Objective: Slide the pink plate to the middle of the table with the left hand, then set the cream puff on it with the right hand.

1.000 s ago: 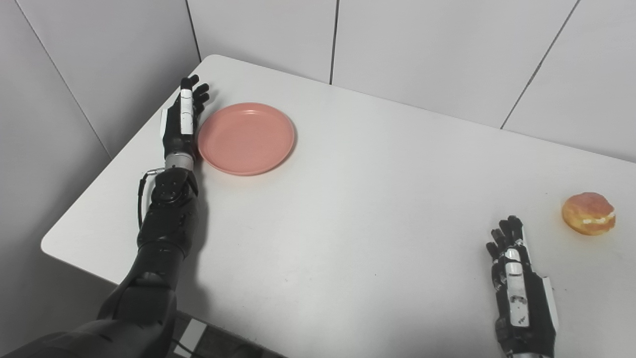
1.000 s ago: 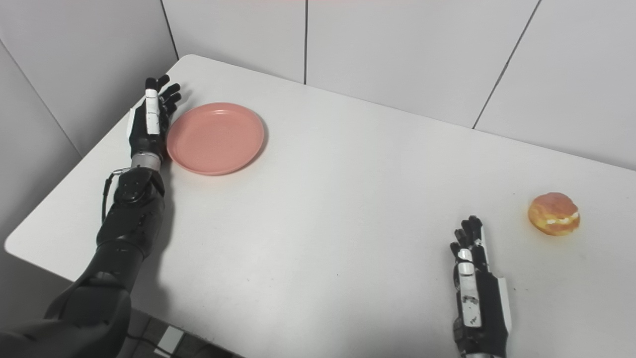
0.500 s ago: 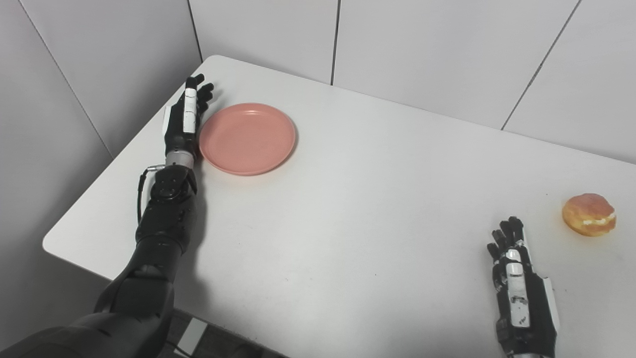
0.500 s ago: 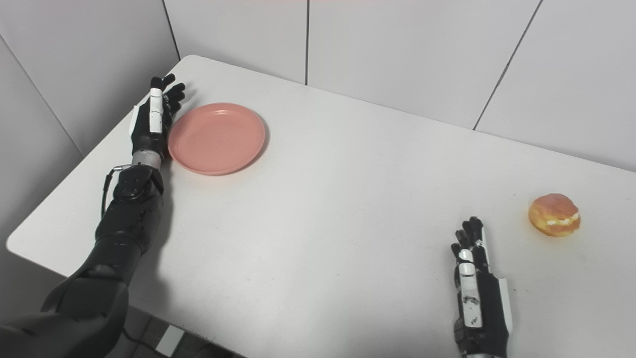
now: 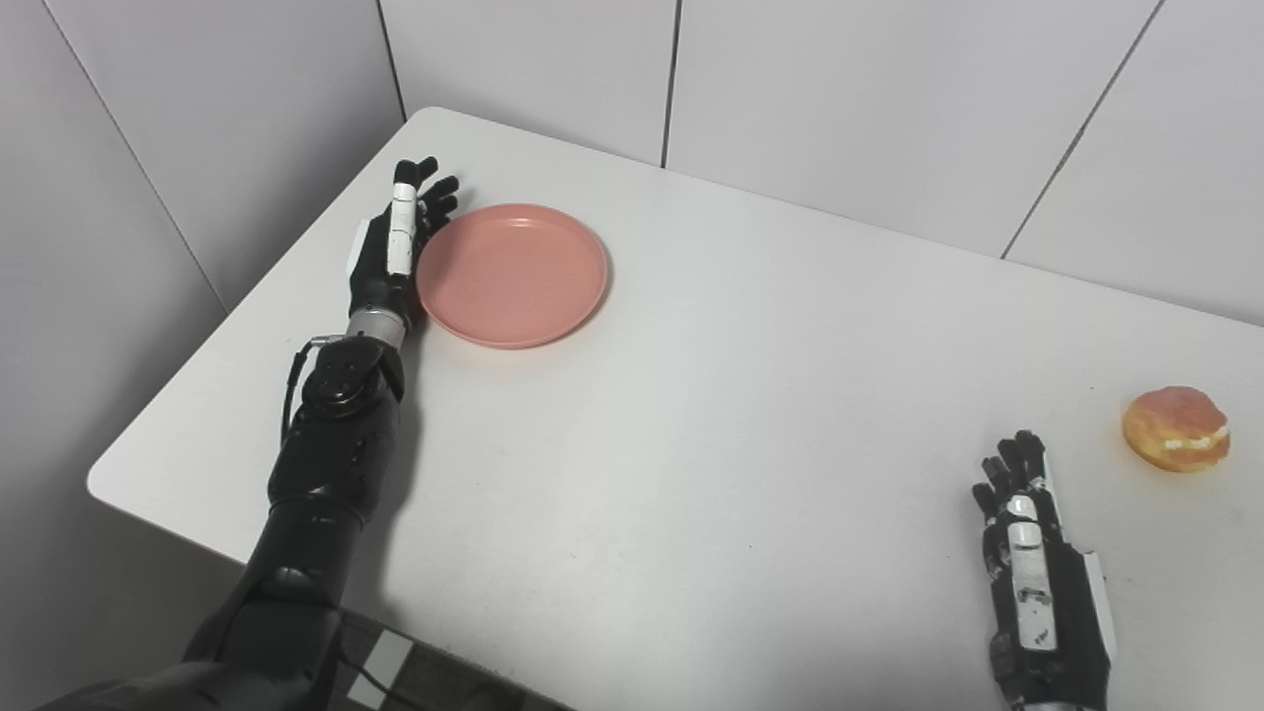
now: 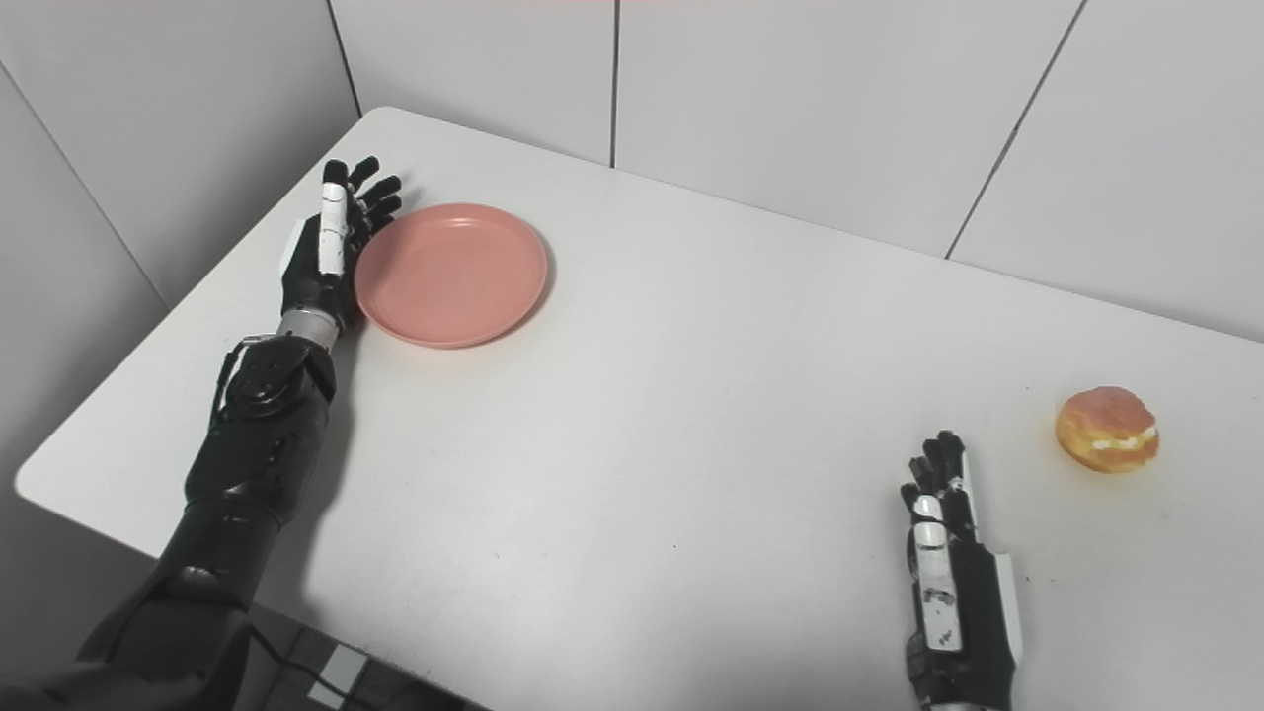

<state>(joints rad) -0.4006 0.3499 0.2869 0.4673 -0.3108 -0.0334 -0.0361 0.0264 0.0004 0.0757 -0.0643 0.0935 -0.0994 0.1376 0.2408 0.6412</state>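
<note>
Both forearms are cut off at the bottom edge; the right hand (image 5: 1037, 578) shows only its back, wrist out of frame. Left palm is hidden against the round pink plastic plate (image 5: 512, 274), so contact at the rim looks likely but can't be confirmed. Left hand (image 5: 395, 242) stands edge-on at the plate's left rim, fingers (image 5: 427, 183) spread and straight, holding nothing. Compared with a second ago, plate and left hand sit a bit further right on the white desk (image 5: 691, 415), more than the small camera shift explains. Plate is in the far-left part of the desk, not the middle. Right hand lies flat near the front edge, fingers loosely apart, empty. Round golden cream puff with white filling (image 5: 1175, 428) rests beside it to the far right, apart from it. Grey panelled walls (image 5: 839, 89) behind.
</note>
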